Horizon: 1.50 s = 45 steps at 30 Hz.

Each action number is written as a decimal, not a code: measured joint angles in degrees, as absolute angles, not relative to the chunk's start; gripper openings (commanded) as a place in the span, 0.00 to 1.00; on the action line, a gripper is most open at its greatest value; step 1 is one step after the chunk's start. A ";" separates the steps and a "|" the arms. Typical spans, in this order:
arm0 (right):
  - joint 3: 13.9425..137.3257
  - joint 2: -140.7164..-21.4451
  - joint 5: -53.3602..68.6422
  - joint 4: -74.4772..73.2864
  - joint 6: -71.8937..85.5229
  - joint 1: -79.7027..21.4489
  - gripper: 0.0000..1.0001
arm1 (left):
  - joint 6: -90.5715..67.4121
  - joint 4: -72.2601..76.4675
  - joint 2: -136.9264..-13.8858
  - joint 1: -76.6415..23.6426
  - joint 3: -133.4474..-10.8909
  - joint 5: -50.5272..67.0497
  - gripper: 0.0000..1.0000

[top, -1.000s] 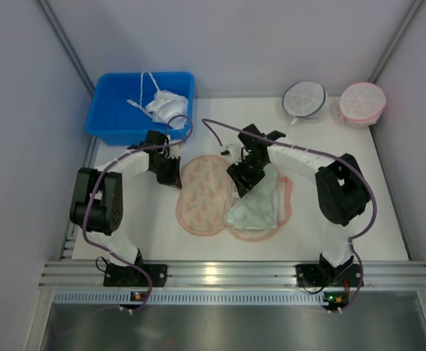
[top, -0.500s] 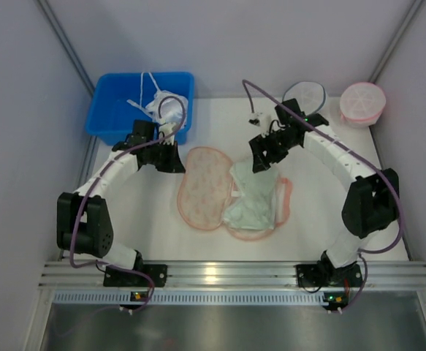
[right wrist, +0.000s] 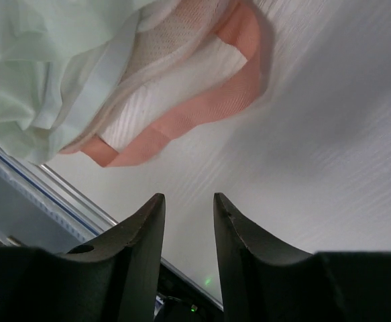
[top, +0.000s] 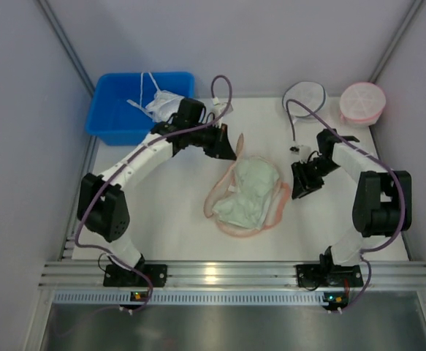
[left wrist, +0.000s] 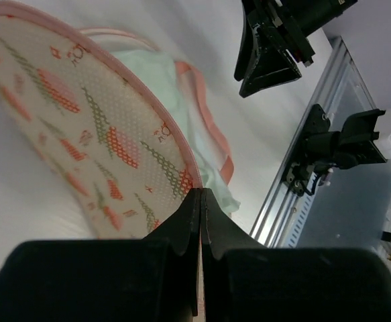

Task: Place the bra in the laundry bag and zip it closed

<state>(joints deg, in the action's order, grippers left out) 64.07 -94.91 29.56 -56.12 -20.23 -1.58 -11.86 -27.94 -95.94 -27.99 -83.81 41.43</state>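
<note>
Peach figure-eight laundry bag (left wrist: pixel 81 127), orange floral print, pink zipper rim, mesh lining, at middle of surface (top: pixel 161 219); one flap lifted on edge. Soft pale-green padded bra (top: pixel 250 191) crumpled in the open half. Arm stretched far and rightward, left fingers (left wrist: pixel 188 221) pressed together, pinching flap rim. Slightly spread right fingers (right wrist: pixel 141 241), empty, just right of bag.

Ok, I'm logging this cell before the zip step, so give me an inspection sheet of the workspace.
Surface: white table, nothing spilled seen.
Job's things: bra lies in the laundry bag; lid flap raised, unzipped.
Clutter: blue bin holding a white bra; white mesh pouch; pink mesh pouch.
Grippers: left gripper shut on the lid's rim; right gripper open, empty, beside the bag.
Cables: purple cables loop off both arms.
Surroundings: grey walls; metal rail at near edge.
</note>
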 measured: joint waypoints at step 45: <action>85.73 -103.77 43.29 -66.39 -28.88 12.78 0.59 | 39.92 -45.10 -119.24 -52.71 -84.84 30.33 0.00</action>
